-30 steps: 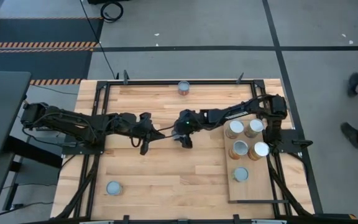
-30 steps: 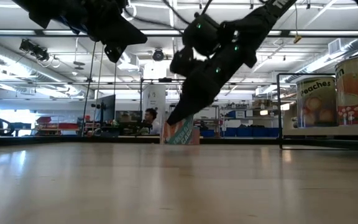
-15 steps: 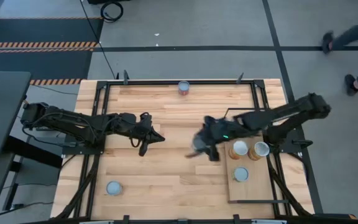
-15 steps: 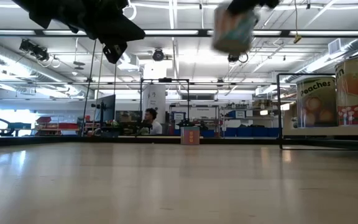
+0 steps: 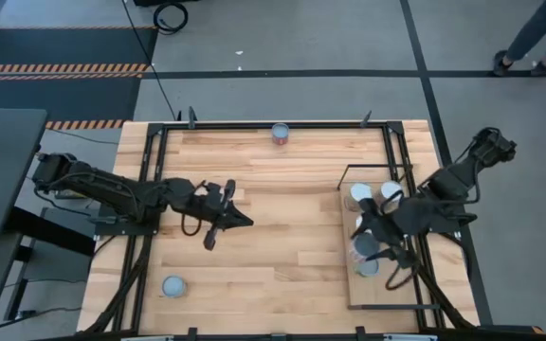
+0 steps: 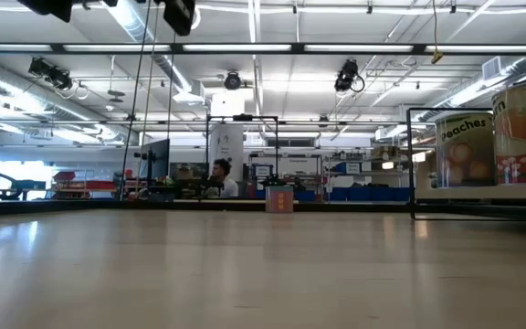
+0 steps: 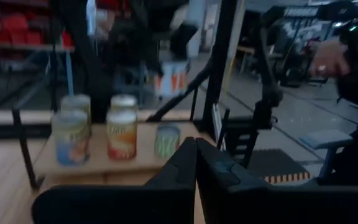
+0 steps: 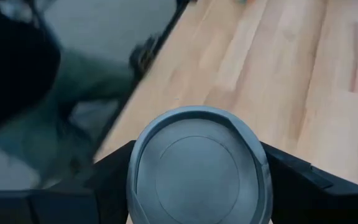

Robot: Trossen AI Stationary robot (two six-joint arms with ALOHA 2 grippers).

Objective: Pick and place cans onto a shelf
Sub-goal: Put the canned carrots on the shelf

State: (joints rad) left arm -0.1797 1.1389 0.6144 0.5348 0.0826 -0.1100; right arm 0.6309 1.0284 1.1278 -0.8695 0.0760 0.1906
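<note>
High view: right gripper (image 5: pixel 373 242) over the pale wooden wire-edged shelf (image 5: pixel 387 292), clamped on a silvery-topped metal can (image 5: pixel 362 248), beside standing shelf cans (image 5: pixel 360 196). Left gripper (image 5: pixel 218 220), fingers together, empty, above the plank tabletop (image 5: pixel 273 242).

Low view: distant orange-labelled can (image 6: pixel 279 199) on the table's far edge.

Left wrist view: closed dark fingers (image 7: pixel 197 168); labelled cans (image 7: pixel 122 130) ahead on the shelf.

Right wrist view: dark fingers (image 8: pixel 114 171) flank the held can's smooth round top (image 8: pixel 197 171).

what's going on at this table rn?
One arm is moving cans onto a shelf. The right gripper holds a can over the shelf, where several cans already stand. The left gripper hangs shut over mid-table. Two cans wait on the table: one at the far edge, one near the left corner.
</note>
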